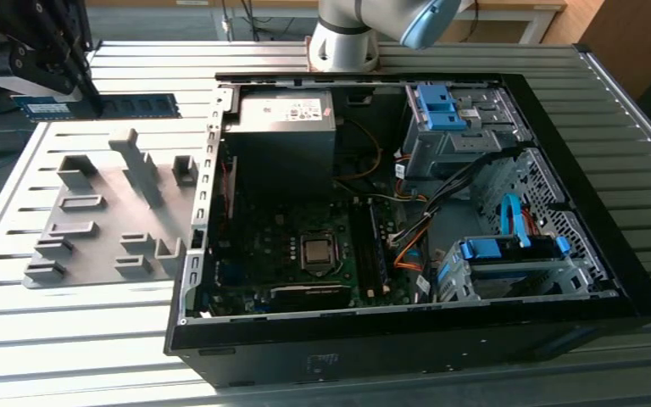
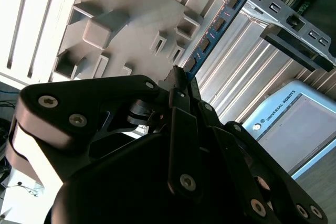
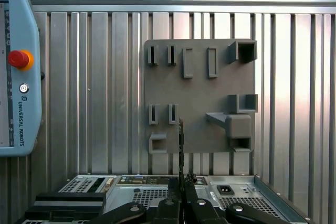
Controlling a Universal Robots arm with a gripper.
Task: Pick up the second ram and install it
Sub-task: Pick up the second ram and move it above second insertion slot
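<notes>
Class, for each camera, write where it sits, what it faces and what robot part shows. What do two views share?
Exterior view: off the arm, looking down into the open computer case; shows the arm's base.
First wrist view: behind the claw, facing the grey holder block.
Second wrist view: beside the claw, looking along the second ram.
Both wrist views share the claw shut on the second ram.

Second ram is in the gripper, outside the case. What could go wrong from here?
1. The second ram juts well past the gripper, so it may tilt or slip.
2. Loose cables lie close to the motherboard slots and might snag it.
3. The case wall stands between the stick and the board; a low pass could clip it.
</notes>
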